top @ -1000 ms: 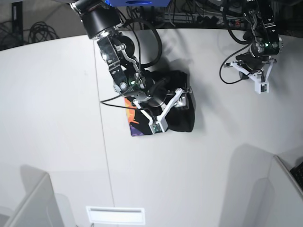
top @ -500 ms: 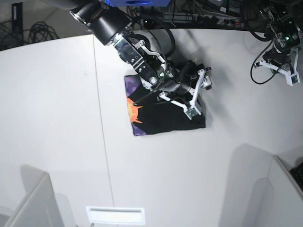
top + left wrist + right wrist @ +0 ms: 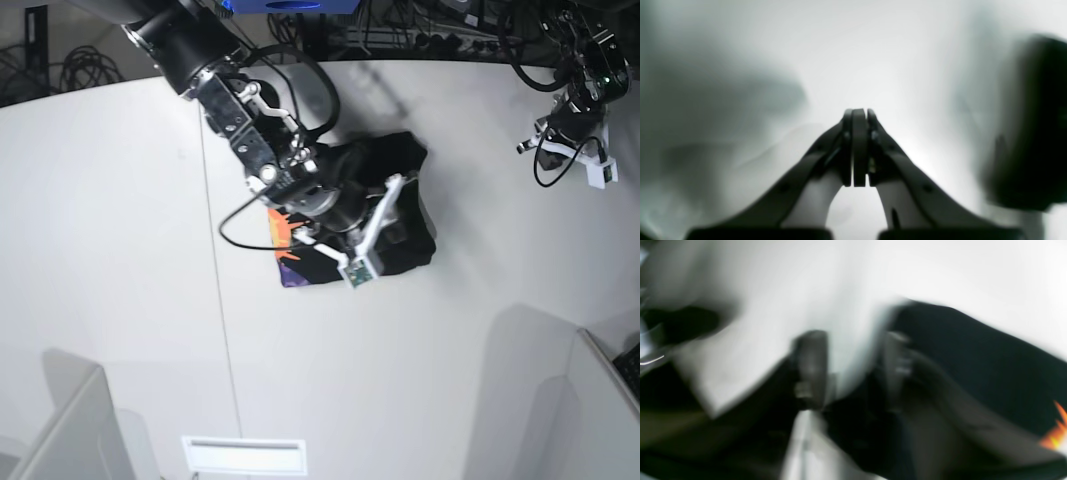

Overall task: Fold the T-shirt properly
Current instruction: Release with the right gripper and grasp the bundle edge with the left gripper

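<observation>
**Folded shirt under the right arm, left arm moving, apart from it**

Cubicle-like panels are seen at the lower left of the base view, and a pale slotted plate [image 3: 243,455] lies at the bottom edge of the table [image 3: 110,250]. A thin seam is seen running down the table surface just left of the garment.

Further right, near the middle of that view, the T-shirt [image 3: 410,215] is seen lying on the table as a compact black bundle, with its orange sun print [image 3: 281,231] and a strip of purple patch exposed at the bundle's left edge. The right arm is stretched over it from the upper left, and the right end effector [image 3: 372,240] is placed over the middle of the fabric. In the right wrist view (heavily smeared by motion) two dark fingers [image 3: 810,370] are made out with a gap between them, black cloth lying below and to the right; whether any fabric is pinched there cannot be told, nor can the width of the opening be judged.

At the far right of the base view, the left end effector [image 3: 598,172] is moving, well apart from the shirt, near the table's upper right edge. In the left wrist view its fingers are seen pressed together with nothing between them.
</observation>
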You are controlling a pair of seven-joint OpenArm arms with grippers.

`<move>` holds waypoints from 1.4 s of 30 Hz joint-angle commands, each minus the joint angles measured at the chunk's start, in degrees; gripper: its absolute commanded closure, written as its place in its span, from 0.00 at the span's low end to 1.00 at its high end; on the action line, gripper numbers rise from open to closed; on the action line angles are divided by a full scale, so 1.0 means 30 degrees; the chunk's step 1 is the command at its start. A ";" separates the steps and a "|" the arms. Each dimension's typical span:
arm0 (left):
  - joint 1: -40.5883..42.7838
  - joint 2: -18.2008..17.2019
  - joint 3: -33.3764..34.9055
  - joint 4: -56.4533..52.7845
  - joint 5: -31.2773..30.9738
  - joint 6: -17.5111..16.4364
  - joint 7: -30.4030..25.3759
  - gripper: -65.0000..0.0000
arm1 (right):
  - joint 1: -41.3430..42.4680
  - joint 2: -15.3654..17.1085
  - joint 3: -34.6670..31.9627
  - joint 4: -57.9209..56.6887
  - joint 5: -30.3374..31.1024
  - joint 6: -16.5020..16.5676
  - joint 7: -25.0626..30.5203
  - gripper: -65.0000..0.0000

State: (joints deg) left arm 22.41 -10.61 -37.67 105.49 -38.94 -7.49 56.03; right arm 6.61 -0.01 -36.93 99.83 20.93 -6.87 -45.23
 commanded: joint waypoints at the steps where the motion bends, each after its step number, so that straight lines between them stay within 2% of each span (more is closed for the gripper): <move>1: 0.0192 -0.0258 -0.0088 0.0338 -0.0896 -0.0010 -0.0347 1.00 | -0.0050 -0.0216 0.0456 0.0759 0.0394 0.0284 0.0352 0.93; 2: 0.0221 -0.0258 0.0234 0.0367 -0.1687 -0.0010 -0.0347 1.00 | -0.0372 0.0048 0.1042 0.1023 0.0394 0.0284 0.0352 1.00; 7: -0.0189 -0.0287 0.2051 0.0455 -0.4413 -0.0010 -0.0376 1.00 | -0.2072 0.0663 0.3650 0.2107 0.0394 0.0284 0.0411 1.00; 12: -0.0863 -0.0404 0.3341 0.0484 -0.4647 -0.0010 -0.0376 1.00 | -0.3391 0.1161 0.5086 0.2987 0.0394 0.0284 0.0411 1.00; 15: -0.1420 -0.0375 0.4015 0.0396 -0.4676 -0.0010 -0.0376 0.63 | -0.3684 0.1864 0.5174 0.3221 0.0394 0.0284 0.0411 1.00; 18: -0.1860 -0.0228 0.4278 0.0191 -0.4706 -0.0010 -0.0376 0.21 | -0.4182 0.2011 0.5291 0.3309 0.0394 0.0284 0.0411 1.00; 20: -0.2241 0.0065 0.4689 -0.0307 -0.4735 -0.0010 -0.0464 0.00 | -0.4358 0.2011 0.5291 0.3309 0.0394 0.0284 0.0411 1.00; 23: -0.2973 0.0504 0.4952 -0.1743 -0.4911 -0.0010 -0.0376 0.00 | -0.4592 0.2363 0.5261 0.3309 0.0394 0.0313 0.0411 1.00; 28: -0.4175 0.0709 0.6154 -0.4439 -0.6640 -0.0010 -0.0494 0.00 | -0.4768 0.2626 0.5261 0.3309 0.0394 0.0313 0.0411 1.00; 42: -0.6343 0.0768 0.9143 -0.8307 -0.6493 0.0019 -0.0552 0.00 | -0.5149 0.2656 0.5379 0.3631 0.0394 0.0313 0.0411 1.00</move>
State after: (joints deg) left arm 3.05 -7.97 -10.44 80.77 -60.20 -8.88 52.88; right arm -9.43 8.01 -20.97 109.49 21.96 -6.20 -45.21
